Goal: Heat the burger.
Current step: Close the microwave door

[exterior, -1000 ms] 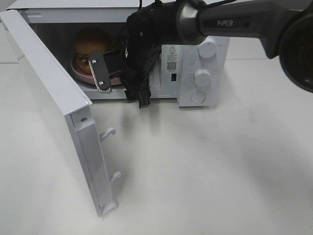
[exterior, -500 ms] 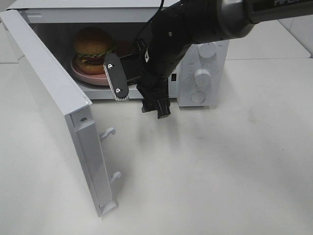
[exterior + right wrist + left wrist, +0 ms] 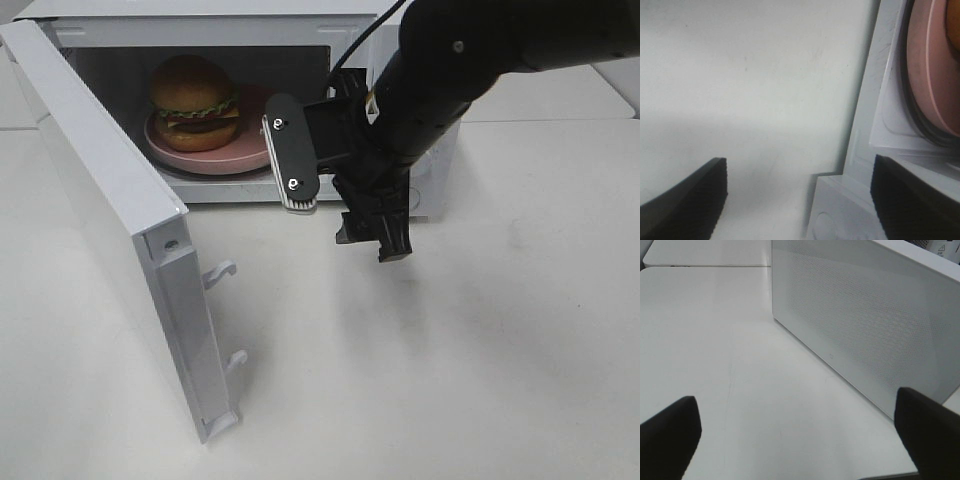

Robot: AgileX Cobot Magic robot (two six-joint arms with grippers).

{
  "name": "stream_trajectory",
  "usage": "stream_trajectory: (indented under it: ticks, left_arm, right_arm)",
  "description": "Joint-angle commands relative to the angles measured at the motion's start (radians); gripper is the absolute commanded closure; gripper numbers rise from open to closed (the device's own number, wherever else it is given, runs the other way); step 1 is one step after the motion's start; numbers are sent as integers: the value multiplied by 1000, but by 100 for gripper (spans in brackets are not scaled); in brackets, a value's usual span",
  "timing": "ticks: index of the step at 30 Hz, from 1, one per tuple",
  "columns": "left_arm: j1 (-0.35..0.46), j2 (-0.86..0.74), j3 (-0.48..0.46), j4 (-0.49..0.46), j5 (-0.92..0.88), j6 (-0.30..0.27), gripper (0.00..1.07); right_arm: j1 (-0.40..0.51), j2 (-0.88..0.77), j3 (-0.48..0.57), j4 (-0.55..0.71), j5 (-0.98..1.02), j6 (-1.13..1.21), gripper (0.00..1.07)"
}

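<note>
Nearest the front edge of the white tabletop (image 3: 480, 360) stood the free end of the microwave door (image 3: 100, 180), swung fully open toward the front-left corner, with its two latch hooks (image 3: 220, 270) pointing out to the right. The left gripper (image 3: 799, 435) hung low over bare tabletop on the door's outer side, facing its perforated window panel, jaws spread wide with nothing between them. Farther back, around the middle of the tabletop's width, the dark right arm (image 3: 450, 70) reached across in front of the microwave's control panel. The right gripper (image 3: 797, 200) sat just outside the lower front lip of the oven opening, turned on its side; its jaws were wide apart and empty, with one ribbed finger (image 3: 290, 165) facing the high camera. Behind it, the white microwave (image 3: 200, 8) stood along the far edge of the tabletop. Inside its cavity lay a round pink plate (image 3: 235, 158), and the burger (image 3: 192, 100) rested upright on the left part of that plate, clear of the gripper.
</note>
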Motion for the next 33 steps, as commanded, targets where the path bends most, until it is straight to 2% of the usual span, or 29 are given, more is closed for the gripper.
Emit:
stream_trajectory:
  ticks: [1,8,11,13,15,22,26,33]
  left_arm:
    - [3,-5,2,-1,2,-1,9]
    - [3,-5,2,-1,2,-1,9]
    - [3,-5,2,-1,2,-1,9]
    - [3,-5,2,-1,2,-1,9]
    - [3,-5,2,-1,2,-1,9]
    - [3,-5,2,-1,2,-1,9]
    - [3,-5,2,-1,2,-1,9]
    - [3,-5,2,-1,2,-1,9]
  right_arm:
    - [-3,-48,51,0,-3,34,31]
    - [-3,-202,212,0,-19,91,31]
    - [-3,-218,231,0,-22,106,31]
    - [-3,-289,294,1,-17,162,31]
    - [-3,-308,311,1,-11,186,31]
    - [-3,-423,420,1,2,387,31]
    - [-3,-505,481,4,36,583,31]
    - [-3,-618,512,3,131,829,31]
